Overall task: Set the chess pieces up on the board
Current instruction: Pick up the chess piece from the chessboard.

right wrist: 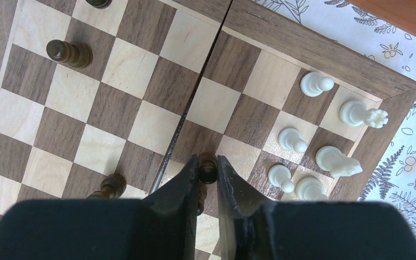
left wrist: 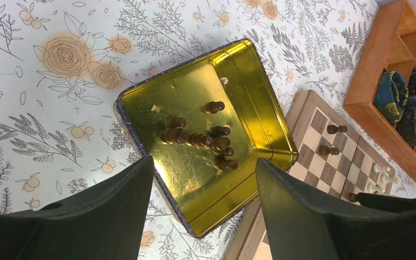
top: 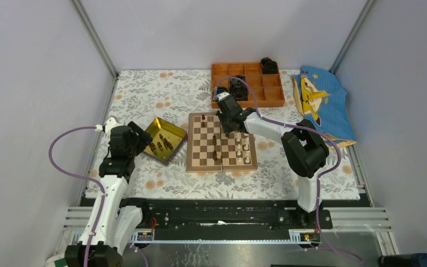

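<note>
Right gripper (right wrist: 207, 162) | clamped on dark piece (right wrist: 208, 172) | above board (right wrist: 141, 70)

Checked wooden board (top: 200, 160), flat — few dark pieces (right wrist: 69, 53) on it, cream pieces (right wrist: 317, 84) clustered near one corner.

Top camera overlooks the whole table (top: 144, 89) from behind. Left wrist faces the gold tray (left wrist: 195, 179), right wrist sits close over the chessboard (right wrist: 141, 65), visible in all three.

Left pincer (left wrist: 205, 165), jaws wide apart, frames a gold tray (left wrist: 162, 108) on the floral-covered table (left wrist: 59, 81). Dark chessmen (left wrist: 200, 140) cluster in the tray. Right: chessboard (left wrist: 317, 122), orange compartmented box (left wrist: 382, 51).
</note>
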You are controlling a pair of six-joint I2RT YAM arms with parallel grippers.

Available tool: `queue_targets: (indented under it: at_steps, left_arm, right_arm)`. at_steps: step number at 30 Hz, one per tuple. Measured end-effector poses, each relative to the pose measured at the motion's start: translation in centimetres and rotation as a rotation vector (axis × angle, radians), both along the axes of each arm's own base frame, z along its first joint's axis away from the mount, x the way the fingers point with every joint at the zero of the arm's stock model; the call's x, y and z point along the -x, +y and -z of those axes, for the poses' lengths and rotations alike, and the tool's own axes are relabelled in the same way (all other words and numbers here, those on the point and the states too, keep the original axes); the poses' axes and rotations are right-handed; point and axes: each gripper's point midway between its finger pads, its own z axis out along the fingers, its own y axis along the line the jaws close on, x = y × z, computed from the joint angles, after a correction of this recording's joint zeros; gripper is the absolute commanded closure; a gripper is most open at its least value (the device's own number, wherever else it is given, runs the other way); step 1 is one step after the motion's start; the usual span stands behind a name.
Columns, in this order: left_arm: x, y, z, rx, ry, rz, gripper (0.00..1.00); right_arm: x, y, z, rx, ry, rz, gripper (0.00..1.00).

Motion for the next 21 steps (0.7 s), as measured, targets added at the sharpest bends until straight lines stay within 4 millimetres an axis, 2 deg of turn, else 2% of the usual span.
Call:
queue_targets:
  at_steps: [8,14,21]
  left_arm:
    - [0.0,0.0,0.0,0.000,0.000,0.000,0.23]
    - [0.0,0.0,0.0,0.000,0.000,0.000,0.23]
    - [0.0,0.0,0.0,0.000,-0.001,0.000,0.23]
  right_arm:
    - [0.0,0.0,0.0,0.000,0.000,0.000,0.93]
    - [0.0,0.0,-0.2,0.002,0.000,-0.002,0.95]
    - [-0.7,0.6,-1.6,-0.008,-0.022,-0.011,0.97]
